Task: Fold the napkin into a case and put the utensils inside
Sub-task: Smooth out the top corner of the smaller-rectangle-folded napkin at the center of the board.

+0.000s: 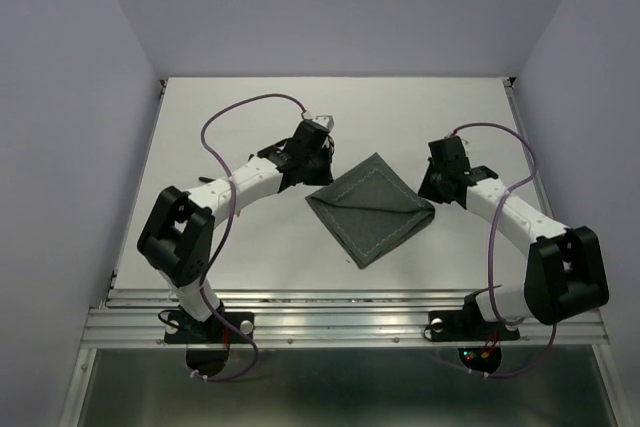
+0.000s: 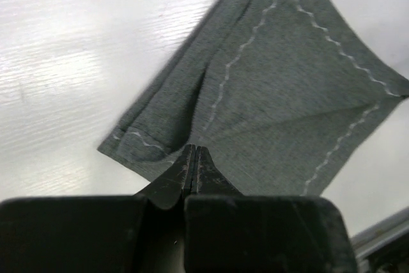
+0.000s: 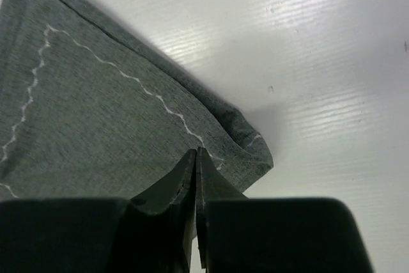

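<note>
One grey-green cloth napkin (image 1: 372,209), folded square, wavy-stitched.

The top camera looks steeply down from above and behind me, with my bases at the bottom of the frame and the whole table (image 1: 400,117) in view. Each wrist camera peers close along its own fingers, my left gripper (image 2: 193,153) and right gripper (image 3: 195,155) both at bottom centre. All three views share the napkin (image 1: 370,209).

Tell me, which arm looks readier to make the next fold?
Neither clearly. The napkin puckers below the closed left gripper, which holds nothing. The right gripper is shut at the opposite corner over flatter cloth.
</note>
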You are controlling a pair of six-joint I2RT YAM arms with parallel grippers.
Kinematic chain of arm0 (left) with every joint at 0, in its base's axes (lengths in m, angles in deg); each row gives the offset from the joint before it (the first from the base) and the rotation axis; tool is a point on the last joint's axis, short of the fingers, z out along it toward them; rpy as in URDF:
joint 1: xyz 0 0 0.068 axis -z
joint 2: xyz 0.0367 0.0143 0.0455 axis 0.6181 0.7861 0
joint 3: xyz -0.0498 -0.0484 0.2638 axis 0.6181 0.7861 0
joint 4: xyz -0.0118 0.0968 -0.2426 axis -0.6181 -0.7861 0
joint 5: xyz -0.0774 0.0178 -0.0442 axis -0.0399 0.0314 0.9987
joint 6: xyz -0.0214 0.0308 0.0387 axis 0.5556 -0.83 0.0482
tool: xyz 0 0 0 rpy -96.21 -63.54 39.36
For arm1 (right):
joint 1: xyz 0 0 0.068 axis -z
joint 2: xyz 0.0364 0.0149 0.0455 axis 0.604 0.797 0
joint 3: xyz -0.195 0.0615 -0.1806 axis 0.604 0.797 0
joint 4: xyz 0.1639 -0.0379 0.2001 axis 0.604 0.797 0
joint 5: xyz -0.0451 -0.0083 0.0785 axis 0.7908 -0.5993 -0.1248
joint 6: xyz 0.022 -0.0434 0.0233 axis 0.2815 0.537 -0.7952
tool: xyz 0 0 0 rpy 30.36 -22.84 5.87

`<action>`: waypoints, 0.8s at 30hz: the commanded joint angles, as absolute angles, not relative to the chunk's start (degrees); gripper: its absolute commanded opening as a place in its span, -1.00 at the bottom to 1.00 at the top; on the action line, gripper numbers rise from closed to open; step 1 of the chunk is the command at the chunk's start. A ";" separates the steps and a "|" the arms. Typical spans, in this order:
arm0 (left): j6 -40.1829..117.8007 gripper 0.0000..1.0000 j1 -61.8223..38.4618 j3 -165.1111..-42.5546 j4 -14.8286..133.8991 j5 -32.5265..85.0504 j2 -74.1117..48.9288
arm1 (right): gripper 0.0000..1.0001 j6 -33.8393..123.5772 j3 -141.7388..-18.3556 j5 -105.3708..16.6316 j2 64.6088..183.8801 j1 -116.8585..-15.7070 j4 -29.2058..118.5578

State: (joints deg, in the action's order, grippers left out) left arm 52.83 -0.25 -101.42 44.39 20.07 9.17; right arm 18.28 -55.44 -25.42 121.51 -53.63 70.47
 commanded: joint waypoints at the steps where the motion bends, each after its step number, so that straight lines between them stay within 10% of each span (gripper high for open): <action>1: 54.56 -1.00 1.28 -99.43 44.86 23.53 7.62 | -0.85 17.32 -53.37 -25.83 121.74 -53.24 70.01; 15: 52.81 -1.00 0.32 -103.73 46.97 20.37 20.02 | -0.88 19.87 -55.04 -23.72 134.48 -53.24 66.14; 24: 53.42 -1.00 0.32 -101.37 46.44 19.32 14.23 | -0.86 19.25 -54.86 -23.28 121.93 -53.24 69.74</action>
State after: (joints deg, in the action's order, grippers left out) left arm 53.69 0.32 -101.99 46.84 20.92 20.16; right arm 19.17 -54.13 -25.00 128.79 -53.63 68.81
